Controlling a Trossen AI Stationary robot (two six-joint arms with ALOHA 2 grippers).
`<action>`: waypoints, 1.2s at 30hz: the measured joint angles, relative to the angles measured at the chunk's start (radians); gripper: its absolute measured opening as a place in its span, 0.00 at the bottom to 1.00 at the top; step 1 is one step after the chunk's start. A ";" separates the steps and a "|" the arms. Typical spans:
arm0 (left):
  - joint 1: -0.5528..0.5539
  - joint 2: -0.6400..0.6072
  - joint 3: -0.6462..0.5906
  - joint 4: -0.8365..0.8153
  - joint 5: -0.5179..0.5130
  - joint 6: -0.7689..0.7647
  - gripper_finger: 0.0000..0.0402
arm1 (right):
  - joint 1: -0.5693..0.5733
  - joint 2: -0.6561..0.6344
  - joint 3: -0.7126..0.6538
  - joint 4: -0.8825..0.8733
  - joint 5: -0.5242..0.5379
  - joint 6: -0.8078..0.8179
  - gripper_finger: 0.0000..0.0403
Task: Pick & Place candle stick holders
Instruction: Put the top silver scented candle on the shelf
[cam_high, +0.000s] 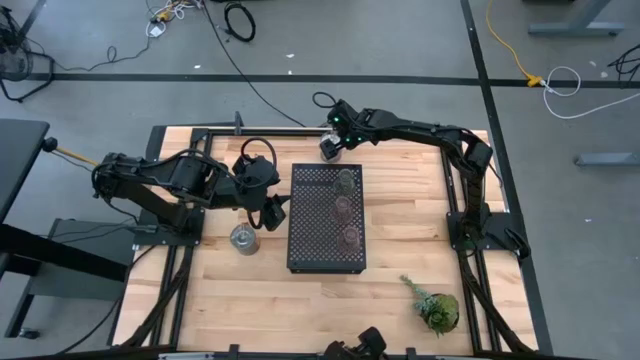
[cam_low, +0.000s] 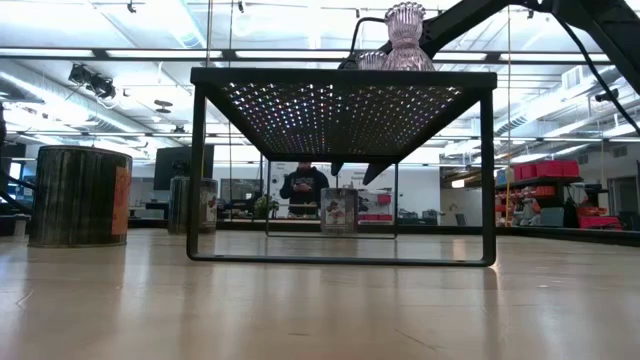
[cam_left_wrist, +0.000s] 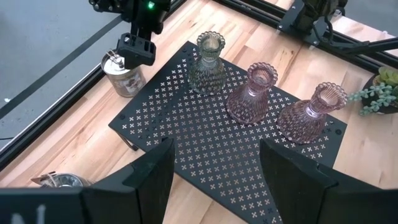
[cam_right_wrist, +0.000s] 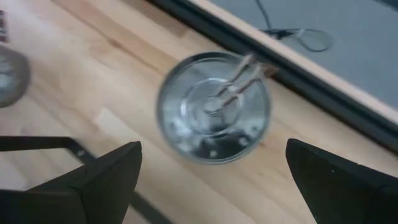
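My right pincer (cam_right_wrist: 211, 180) apart, silvery metal holder (cam_right_wrist: 213, 107) directly below; centre over rim, descend straight, then clamp.

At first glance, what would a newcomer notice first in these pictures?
Three glass holders stand in a row on the black perforated tray mid-table: a pale green one and two pink ones. The right tool hangs open above a silvery metal holder beside the tray's far corner. The left tool, open, faces the tray.
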 joint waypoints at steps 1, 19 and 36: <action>0.000 0.000 0.000 0.000 0.000 0.000 0.59 | 0.000 0.000 0.000 -0.002 0.013 -0.004 0.98; 0.000 0.000 0.000 0.000 0.000 0.000 0.59 | -0.013 0.000 0.002 -0.036 0.133 0.063 0.98; 0.000 0.000 0.000 -0.001 0.001 0.001 0.59 | -0.023 0.046 0.003 -0.071 0.143 0.048 0.98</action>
